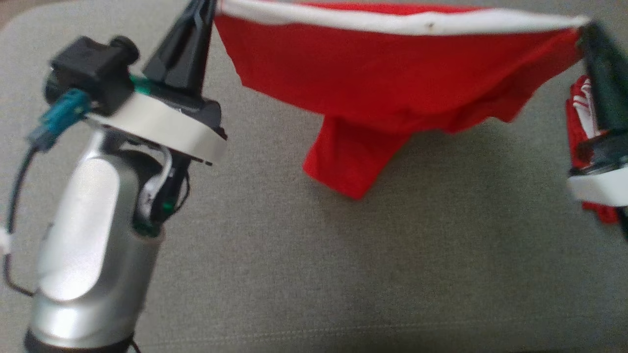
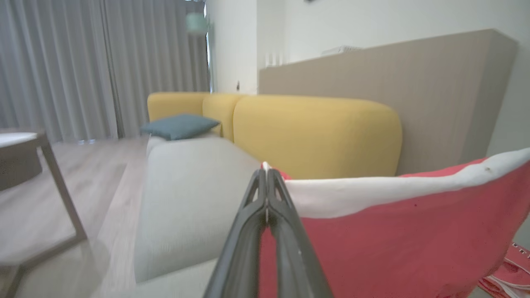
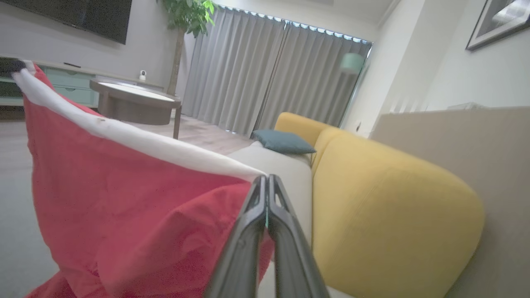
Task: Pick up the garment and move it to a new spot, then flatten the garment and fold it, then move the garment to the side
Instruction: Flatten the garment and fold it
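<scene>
Red garment (image 1: pixel 392 83) hangs stretched above the grey sofa seat (image 1: pixel 343 269), its white band pinched tight at either end by left gripper (image 1: pixel 208 7) and right gripper (image 1: pixel 588 29); a striped red cloth (image 1: pixel 581 105) lies beside the right. Wrist views add a yellow backrest (image 2: pixel 319 132) and teal cushion (image 2: pixel 180 126)

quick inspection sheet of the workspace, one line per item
surface: grey seat, plain fabric, seam near the front
job's things: red garment held up by its white band, stretched wide, flap hanging below
clutter: striped red cloth lying at far right
grippers: left gripper shut on one band end; right gripper shut on the other
cables: black cable hanging loose at far left
surroundings: yellow backrest, teal cushion, curtains, round table
</scene>
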{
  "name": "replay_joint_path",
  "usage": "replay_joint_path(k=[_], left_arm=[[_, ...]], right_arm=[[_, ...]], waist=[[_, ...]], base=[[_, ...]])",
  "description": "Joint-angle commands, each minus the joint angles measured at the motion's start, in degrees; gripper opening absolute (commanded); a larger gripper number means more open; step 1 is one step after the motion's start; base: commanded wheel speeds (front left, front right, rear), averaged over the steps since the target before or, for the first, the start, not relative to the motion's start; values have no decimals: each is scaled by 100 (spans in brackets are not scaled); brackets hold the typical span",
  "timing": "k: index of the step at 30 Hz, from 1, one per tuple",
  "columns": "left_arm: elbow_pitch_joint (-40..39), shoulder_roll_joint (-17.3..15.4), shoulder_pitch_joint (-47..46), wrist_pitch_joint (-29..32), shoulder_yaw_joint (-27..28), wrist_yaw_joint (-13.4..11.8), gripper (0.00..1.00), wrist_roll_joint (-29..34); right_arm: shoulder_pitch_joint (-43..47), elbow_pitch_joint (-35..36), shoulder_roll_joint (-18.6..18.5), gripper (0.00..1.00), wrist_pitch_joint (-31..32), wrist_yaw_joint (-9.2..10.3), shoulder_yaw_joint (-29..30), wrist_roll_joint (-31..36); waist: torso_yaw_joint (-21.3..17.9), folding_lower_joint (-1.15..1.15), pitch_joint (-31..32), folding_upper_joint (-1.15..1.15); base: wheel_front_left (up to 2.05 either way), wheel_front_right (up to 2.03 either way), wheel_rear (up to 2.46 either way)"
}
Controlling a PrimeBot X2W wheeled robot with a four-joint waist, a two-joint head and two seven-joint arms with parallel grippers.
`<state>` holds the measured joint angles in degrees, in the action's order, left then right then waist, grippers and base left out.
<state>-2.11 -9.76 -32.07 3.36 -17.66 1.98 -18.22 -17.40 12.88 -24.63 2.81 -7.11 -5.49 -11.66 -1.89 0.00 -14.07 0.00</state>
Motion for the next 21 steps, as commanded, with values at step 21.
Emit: replay_joint_path(k=[21], left_arm=[[-1806,-373,-1182,666,344,-176,0,105]], right_arm=[[-898,1322,-706,0,882,-37,406,-333]], waist=[[39,0,463,0]], base=[[0,0,0]])
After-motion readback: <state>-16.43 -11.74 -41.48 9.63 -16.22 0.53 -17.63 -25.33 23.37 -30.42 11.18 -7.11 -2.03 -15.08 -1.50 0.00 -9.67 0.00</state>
